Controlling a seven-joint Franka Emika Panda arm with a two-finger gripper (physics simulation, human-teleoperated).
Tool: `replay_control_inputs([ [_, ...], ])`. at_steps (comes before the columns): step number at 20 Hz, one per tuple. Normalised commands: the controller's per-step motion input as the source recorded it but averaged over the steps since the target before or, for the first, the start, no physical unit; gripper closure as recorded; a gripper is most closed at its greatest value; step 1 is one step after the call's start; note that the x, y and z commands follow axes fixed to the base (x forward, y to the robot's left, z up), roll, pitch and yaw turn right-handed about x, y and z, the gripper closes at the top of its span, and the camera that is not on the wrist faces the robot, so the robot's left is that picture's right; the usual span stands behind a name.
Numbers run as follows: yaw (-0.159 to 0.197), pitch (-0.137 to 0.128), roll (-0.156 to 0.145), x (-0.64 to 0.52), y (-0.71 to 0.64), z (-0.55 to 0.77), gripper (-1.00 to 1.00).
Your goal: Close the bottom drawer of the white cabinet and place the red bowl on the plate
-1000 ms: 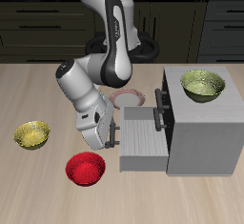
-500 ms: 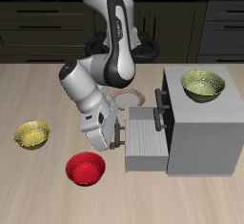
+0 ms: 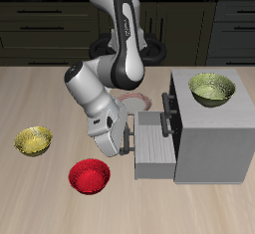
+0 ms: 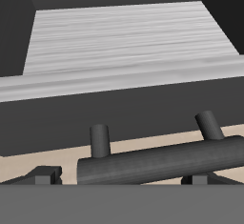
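The white cabinet stands beside my arm, and its bottom drawer is pulled partway out. My gripper is pressed against the drawer's flat front at the dark bar handle. In the wrist view the fingers show apart on either side of the handle, open, holding nothing, with the drawer's bare inside beyond. The red bowl rests on the table nearer the front edge than the gripper. The plate lies farther back, partly hidden by my arm.
One yellow-green bowl sits on the table away from the cabinet. Another yellow-green bowl rests on the cabinet's top. The upper drawer's dark handle sticks out above the open drawer.
My gripper has moved toward the cabinet, and the bottom drawer has slid some way in with it. The bowls and the plate have not moved.
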Motion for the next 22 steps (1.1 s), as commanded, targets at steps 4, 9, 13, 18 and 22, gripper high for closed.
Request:
replay_control_inputs([
  [4,-0.008,-0.01,0.023,0.08,0.15,-0.01,-1.0],
  [9,0.012,-0.01,0.017,0.12,0.15,-0.15,-1.0],
  [13,0.039,-0.048,0.02,0.05,0.13,-0.03,-1.0],
  [18,0.01,-0.039,0.043,0.11,0.29,-0.04,-1.0],
  [22,0.086,-0.108,0.035,0.15,0.18,-0.08,-1.0],
])
